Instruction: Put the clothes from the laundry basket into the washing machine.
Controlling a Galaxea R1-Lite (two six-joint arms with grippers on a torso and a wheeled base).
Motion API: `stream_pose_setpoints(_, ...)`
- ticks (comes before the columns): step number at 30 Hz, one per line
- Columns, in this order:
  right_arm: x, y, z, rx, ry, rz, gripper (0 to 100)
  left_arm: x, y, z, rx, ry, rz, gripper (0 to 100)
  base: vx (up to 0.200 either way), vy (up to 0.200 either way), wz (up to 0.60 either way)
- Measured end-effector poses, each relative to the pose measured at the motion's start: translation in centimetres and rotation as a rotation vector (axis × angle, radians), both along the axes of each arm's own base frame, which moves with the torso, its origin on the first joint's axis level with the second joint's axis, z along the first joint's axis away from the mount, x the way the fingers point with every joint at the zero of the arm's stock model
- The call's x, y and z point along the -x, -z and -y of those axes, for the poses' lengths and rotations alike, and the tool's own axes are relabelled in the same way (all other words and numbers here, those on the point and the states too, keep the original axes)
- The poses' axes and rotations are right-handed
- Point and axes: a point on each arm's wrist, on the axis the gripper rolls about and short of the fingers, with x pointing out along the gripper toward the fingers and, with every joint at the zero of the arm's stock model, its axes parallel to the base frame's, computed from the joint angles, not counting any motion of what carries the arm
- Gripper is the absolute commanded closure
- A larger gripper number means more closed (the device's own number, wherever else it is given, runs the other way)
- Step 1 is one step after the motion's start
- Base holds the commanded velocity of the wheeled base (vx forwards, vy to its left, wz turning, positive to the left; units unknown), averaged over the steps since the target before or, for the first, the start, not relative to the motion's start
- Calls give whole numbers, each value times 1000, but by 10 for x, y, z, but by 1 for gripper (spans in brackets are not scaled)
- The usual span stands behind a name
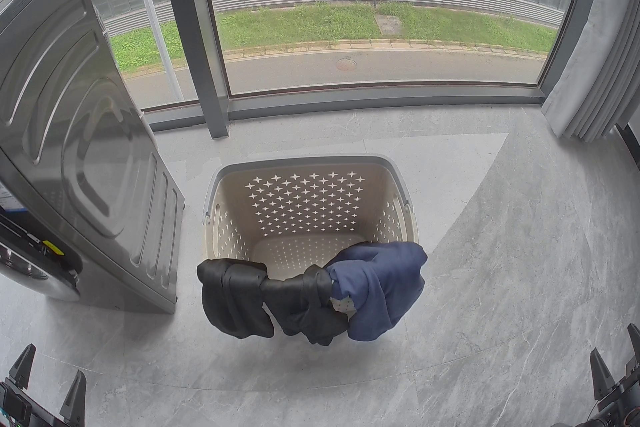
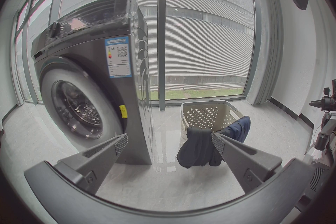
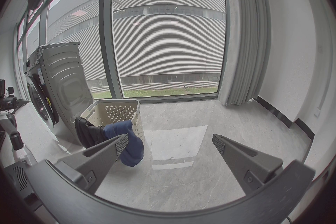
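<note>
A beige perforated laundry basket [image 1: 307, 198] stands on the grey floor in front of me. Over its near rim hang a black garment [image 1: 267, 305] and a blue garment [image 1: 380, 288]. The grey washing machine [image 1: 80, 141] stands to the basket's left, its round door [image 2: 75, 107] facing sideways. My left gripper [image 1: 48, 376] is low at the near left, open and empty. At the near right my right gripper [image 1: 620, 353] is open and empty too. In the left wrist view the basket [image 2: 206, 116] and clothes [image 2: 199, 146] lie ahead of the left gripper [image 2: 169, 140]. The right gripper [image 3: 169, 142] faces the window, with the basket ahead and to its left.
A floor-to-ceiling window with a dark frame post [image 1: 193, 28] runs behind the basket. A grey curtain [image 1: 600, 75] hangs at the far right. Open floor [image 1: 520, 235] lies right of the basket.
</note>
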Motion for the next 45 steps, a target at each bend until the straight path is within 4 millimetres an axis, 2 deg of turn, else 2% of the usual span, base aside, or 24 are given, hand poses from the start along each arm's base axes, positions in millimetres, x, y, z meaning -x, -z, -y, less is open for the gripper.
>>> stream_pose_setpoints(11,0,0,0,0,1,0,0,0,0,0,0,1,0,0,-36,0,0)
stream_pose_setpoints(45,0,0,0,0,0,0,0,0,0,0,9,2,-1,0,0,200,0)
